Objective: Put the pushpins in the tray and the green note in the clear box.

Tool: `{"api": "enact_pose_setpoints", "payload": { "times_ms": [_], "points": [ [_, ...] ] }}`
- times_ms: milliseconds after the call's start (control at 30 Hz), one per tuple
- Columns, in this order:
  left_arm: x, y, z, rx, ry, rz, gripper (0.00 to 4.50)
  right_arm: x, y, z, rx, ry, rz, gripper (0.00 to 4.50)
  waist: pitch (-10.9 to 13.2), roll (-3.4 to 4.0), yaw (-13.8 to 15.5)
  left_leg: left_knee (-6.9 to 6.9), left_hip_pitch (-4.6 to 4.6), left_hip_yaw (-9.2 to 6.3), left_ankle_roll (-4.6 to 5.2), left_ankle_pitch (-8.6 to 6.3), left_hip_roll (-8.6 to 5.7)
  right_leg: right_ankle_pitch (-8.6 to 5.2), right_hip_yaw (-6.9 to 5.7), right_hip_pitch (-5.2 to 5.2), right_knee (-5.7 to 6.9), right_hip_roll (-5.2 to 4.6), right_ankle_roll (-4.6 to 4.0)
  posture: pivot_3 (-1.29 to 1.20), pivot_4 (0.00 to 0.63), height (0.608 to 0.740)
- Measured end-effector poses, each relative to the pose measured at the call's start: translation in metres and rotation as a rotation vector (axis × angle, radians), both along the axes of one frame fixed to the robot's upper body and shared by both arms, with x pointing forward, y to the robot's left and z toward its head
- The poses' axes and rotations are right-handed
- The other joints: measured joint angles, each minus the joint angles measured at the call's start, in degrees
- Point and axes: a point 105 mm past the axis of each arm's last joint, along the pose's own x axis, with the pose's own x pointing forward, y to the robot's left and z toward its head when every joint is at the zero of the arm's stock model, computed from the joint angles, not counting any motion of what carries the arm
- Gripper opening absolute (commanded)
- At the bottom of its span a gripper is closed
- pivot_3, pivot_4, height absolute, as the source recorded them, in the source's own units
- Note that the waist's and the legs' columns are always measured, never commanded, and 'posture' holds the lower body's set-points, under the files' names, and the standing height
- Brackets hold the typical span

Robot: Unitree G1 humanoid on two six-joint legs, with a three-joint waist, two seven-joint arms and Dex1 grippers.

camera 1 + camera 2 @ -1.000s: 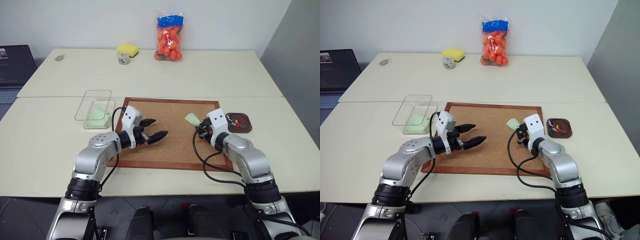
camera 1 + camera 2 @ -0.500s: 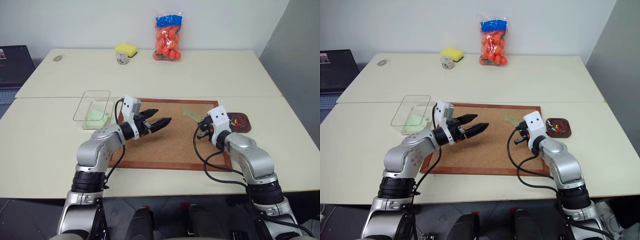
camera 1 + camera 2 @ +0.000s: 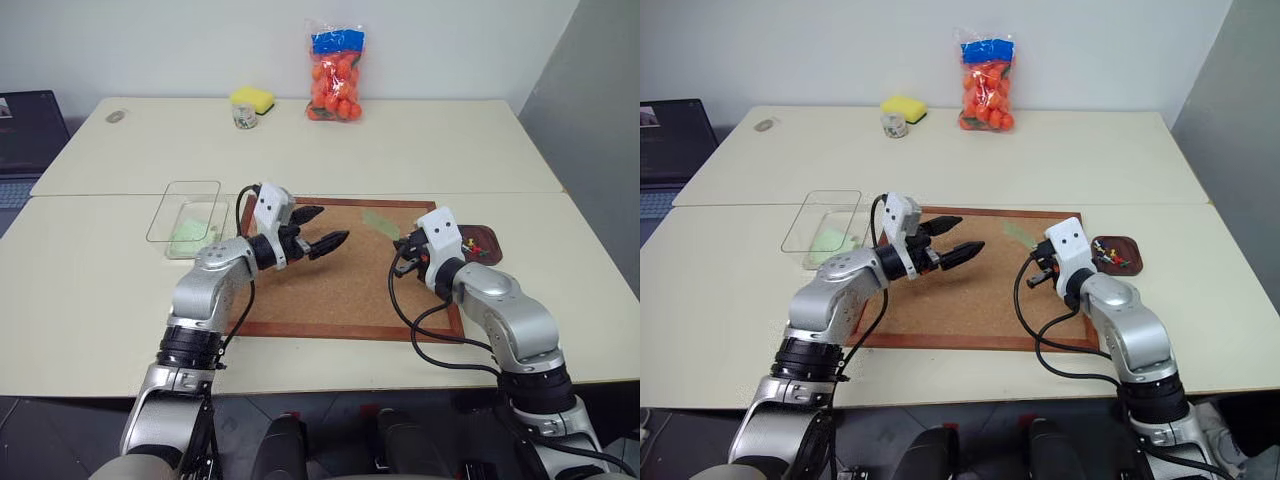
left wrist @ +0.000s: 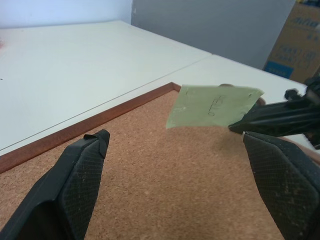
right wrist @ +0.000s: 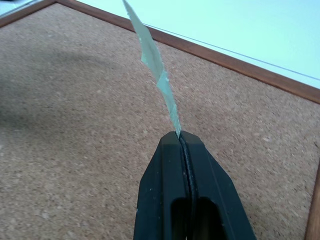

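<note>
My right gripper (image 3: pixel 403 241) is shut on one edge of the green note (image 3: pixel 380 221), a thin pale slip held a little above the far right part of the cork board (image 3: pixel 340 285). The right wrist view shows the note (image 5: pixel 152 60) edge-on, rising from the shut fingertips (image 5: pixel 172 142). My left gripper (image 3: pixel 325 228) hovers open over the board's middle, pointing at the note (image 4: pixel 215 105) with a gap between them. The dark reddish tray (image 3: pixel 492 257) lies off the board's right edge and holds several pushpins (image 3: pixel 472 243). The clear box (image 3: pixel 186 186) sits left of the board with pale green paper inside.
At the back of the table stand a bag of orange balls (image 3: pixel 335 70), a yellow sponge (image 3: pixel 254 98) and a small jar (image 3: pixel 243 117). A laptop (image 3: pixel 25 130) sits off the far left. A seam runs across the table behind the board.
My right gripper has shut on the green note and lifted it slightly off the cork board. My left gripper has risen and moved toward the note, still open.
</note>
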Motion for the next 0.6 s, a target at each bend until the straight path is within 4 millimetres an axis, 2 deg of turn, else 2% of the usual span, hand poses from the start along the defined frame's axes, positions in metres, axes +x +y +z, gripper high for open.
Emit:
{"api": "enact_pose_setpoints", "payload": {
  "times_ms": [100,267,400,500,600],
  "points": [
    [0.009,-0.011,0.001,0.031,-0.062,-0.029,4.50,-0.004,0.005,0.005,0.011,-0.012,0.036,0.01,0.00,0.00,0.01,0.00,-0.01,-0.01,0.00,0.00,-0.01,-0.02,-0.02,0.00,0.00,0.00,0.03,0.00,0.150,0.740],
    [0.012,-0.031,0.003,0.049,-0.138,-0.093,4.50,-0.009,0.014,0.009,0.024,-0.012,0.092,0.01,0.00,0.00,-0.04,0.00,-0.05,0.00,0.00,0.00,-0.01,-0.01,-0.02,-0.01,-0.04,0.00,0.02,0.00,0.150,0.740],
    [0.015,-0.039,0.004,0.056,-0.153,-0.126,4.50,-0.014,0.020,0.009,0.012,-0.008,0.128,0.01,0.00,0.00,-0.10,0.00,-0.04,-0.01,0.01,0.00,-0.01,-0.07,-0.03,-0.02,-0.02,0.01,0.12,0.00,0.150,0.740],
    [0.017,-0.044,0.004,0.056,-0.149,-0.155,4.02,-0.016,0.023,0.012,0.012,-0.016,0.144,0.00,0.00,0.00,-0.05,0.01,-0.05,-0.02,0.01,0.00,-0.01,-0.07,-0.04,-0.02,-0.01,0.01,0.13,0.00,0.150,0.740],
    [0.017,-0.045,0.005,0.058,-0.151,-0.177,3.35,-0.016,0.023,0.011,0.009,-0.010,0.145,0.00,0.00,0.00,-0.07,0.01,-0.06,-0.02,0.01,0.00,-0.01,-0.07,-0.04,-0.02,-0.01,0.01,0.12,0.00,0.150,0.740]
  ]
}}
